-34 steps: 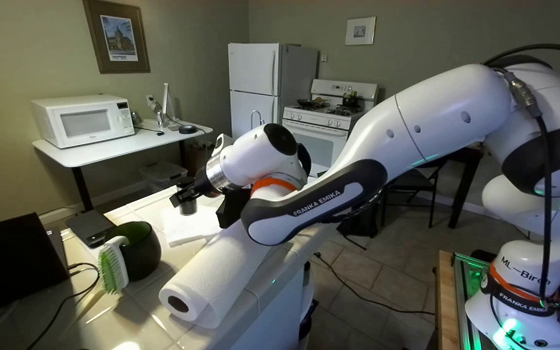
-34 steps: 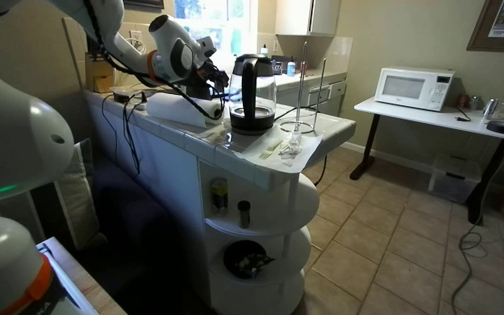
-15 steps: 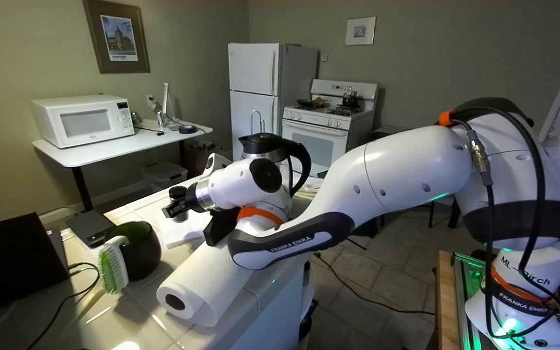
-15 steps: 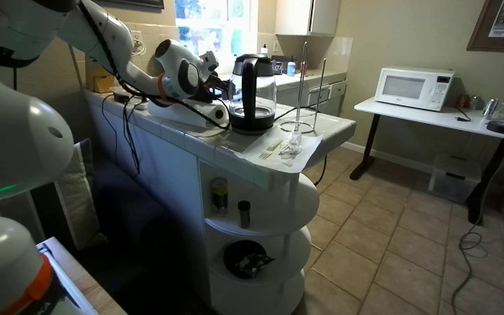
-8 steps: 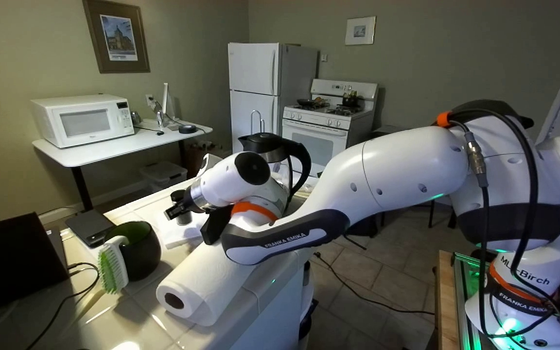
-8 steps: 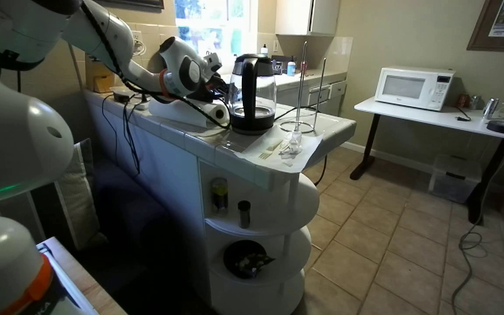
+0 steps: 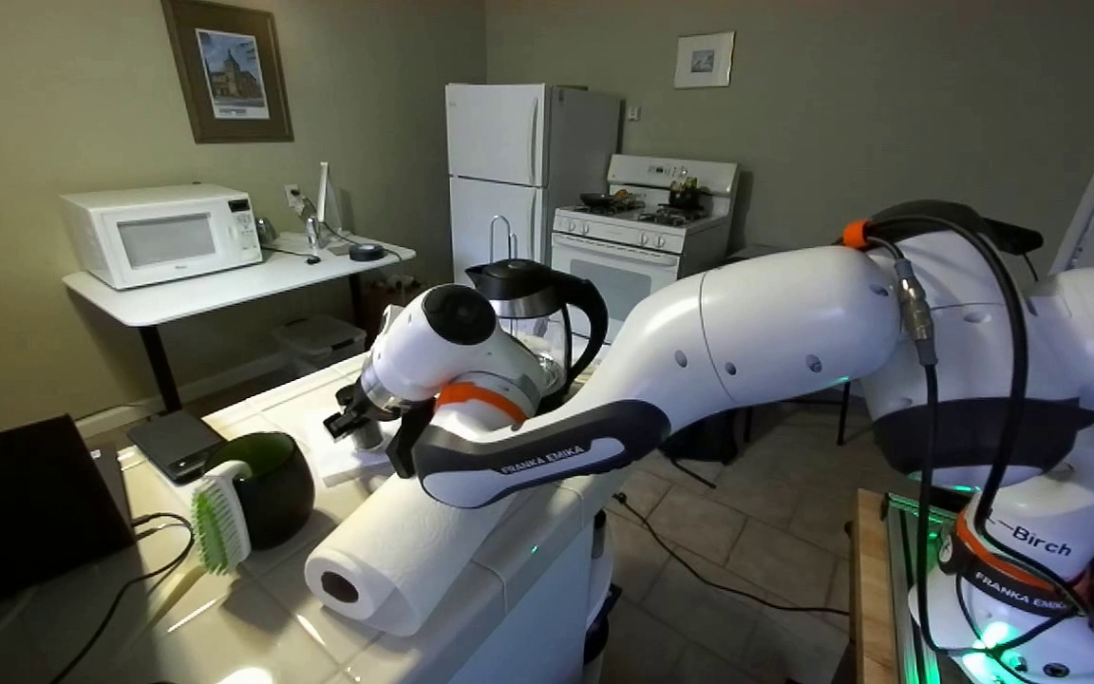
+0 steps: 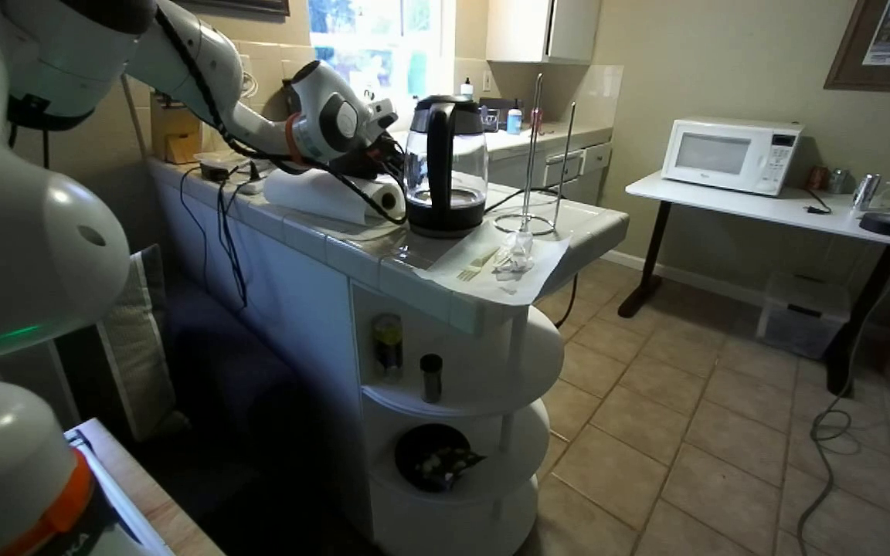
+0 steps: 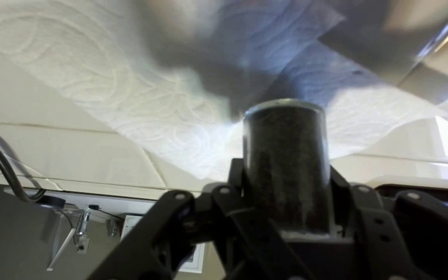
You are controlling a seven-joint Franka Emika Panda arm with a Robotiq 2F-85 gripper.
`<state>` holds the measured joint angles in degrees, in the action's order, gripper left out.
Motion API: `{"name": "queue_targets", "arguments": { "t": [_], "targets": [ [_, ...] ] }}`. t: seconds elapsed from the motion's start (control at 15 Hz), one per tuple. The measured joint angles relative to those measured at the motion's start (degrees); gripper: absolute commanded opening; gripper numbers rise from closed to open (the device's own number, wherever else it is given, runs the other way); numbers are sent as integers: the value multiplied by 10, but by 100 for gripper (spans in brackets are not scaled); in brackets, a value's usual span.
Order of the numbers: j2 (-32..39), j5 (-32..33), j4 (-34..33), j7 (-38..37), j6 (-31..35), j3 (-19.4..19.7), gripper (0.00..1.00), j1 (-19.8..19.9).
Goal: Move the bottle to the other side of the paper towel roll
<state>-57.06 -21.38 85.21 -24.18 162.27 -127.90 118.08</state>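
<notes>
Low over a tiled kitchen counter (image 7: 253,594), the robot's gripper (image 9: 286,175) clasps the small dark bottle (image 9: 288,151) between 2 black fingers (image 9: 236,175), snug on either side. Past the bottle's end spreads a white paper sheet (image 9: 204,147); whether bottle and sheet touch cannot be told, and the fingers hide too much to show if the bottle stands truly upright. Near it, the thick paper towel roll (image 7: 414,556) lies on its side under the outstretched white arm (image 7: 775,323), with the bottle on the flank away from the robot's base (image 7: 1003,584). The step in hand appears to be the set-down: the crossing looks made, the release not yet. Next likely comes a spreading of the fingers, then a careful retreat that nudges neither bottle nor roll. Farther out, a glass kettle (image 8: 445,170) with a black handle, visible in both exterior views, stands near the roll's end, a likely obstacle to any sideways swing. On the bottle's side of the roll sit a dark green pot (image 7: 279,503) and, just in front, a scrub brush (image 7: 221,522).
</notes>
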Motion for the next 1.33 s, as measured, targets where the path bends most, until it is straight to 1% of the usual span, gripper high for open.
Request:
{"name": "queue_targets", "arguments": {
  "t": [0.07,0.13,0.27,0.4,0.53,0.73,1.0,1.13,1.33],
  "targets": [
    [-3,-1,-6,1,-5,0,78,2],
    [-5,-2,-11,2,-8,0,86,4],
    [-8,-4,-17,2,-21,2,99,6],
    [-8,-4,-21,2,-43,5,100,5],
    [-8,-4,-24,2,-88,18,100,-2],
    [-7,-4,-26,-3,-179,60,100,-31],
    [8,-4,-27,-4,-269,116,100,-76],
    [23,-4,-27,-2,-318,133,100,-95],
    [57,-19,-26,14,-396,145,100,-113]
  ]
}}
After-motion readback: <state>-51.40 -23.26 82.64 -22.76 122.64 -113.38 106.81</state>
